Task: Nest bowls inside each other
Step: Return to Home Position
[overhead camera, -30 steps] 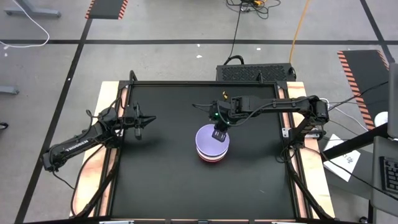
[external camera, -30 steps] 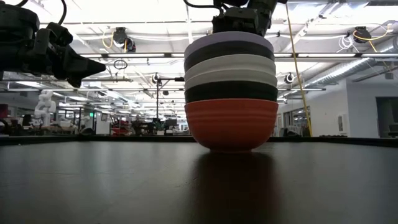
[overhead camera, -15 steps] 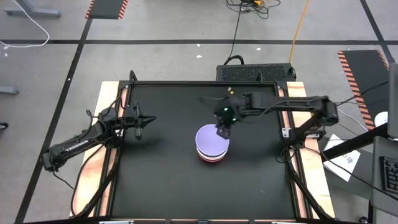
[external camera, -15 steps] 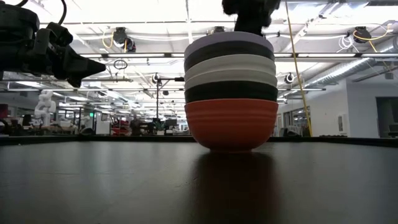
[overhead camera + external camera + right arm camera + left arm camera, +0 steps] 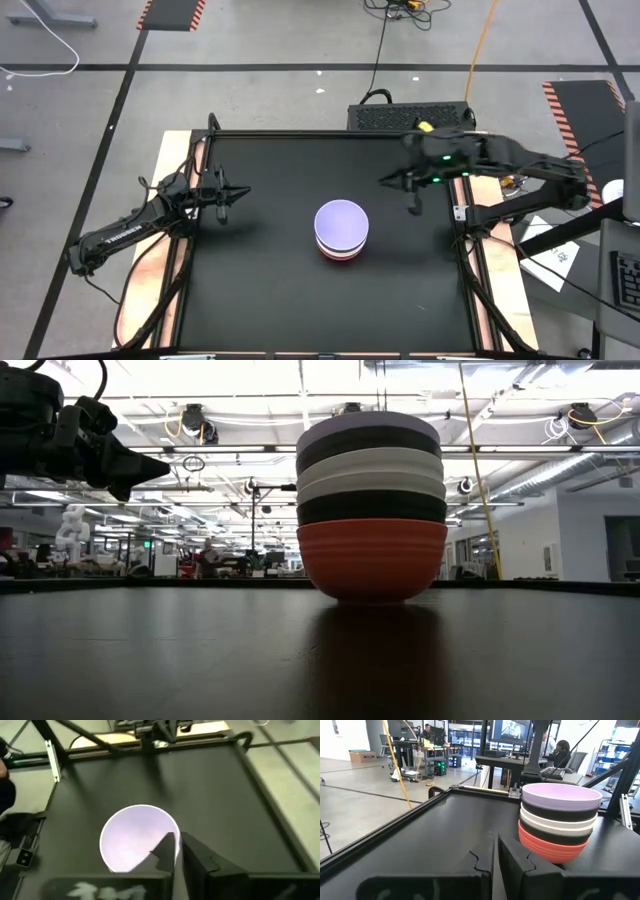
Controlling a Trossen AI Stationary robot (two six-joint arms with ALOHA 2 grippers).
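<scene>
The bowls stand nested in one stack (image 5: 341,229) at the middle of the black table: a red bowl (image 5: 372,559) at the bottom, on the table by its base, then black, white, white and black bowls, with a pale lavender bowl (image 5: 561,796) on top. The stack also shows in the right wrist view (image 5: 139,843). My right gripper (image 5: 416,207) is shut and empty, above the table to the right of the stack, apart from it. My left gripper (image 5: 221,212) is shut and empty near the table's left edge.
The black table top has a raised black frame (image 5: 330,134) around it. A dark box (image 5: 410,117) stands just beyond the far edge. Bare table surface lies all around the stack.
My right gripper has let go of the lavender bowl's rim, risen and drawn back toward the table's right edge. The lavender bowl stays on top of the stack, which has not moved.
</scene>
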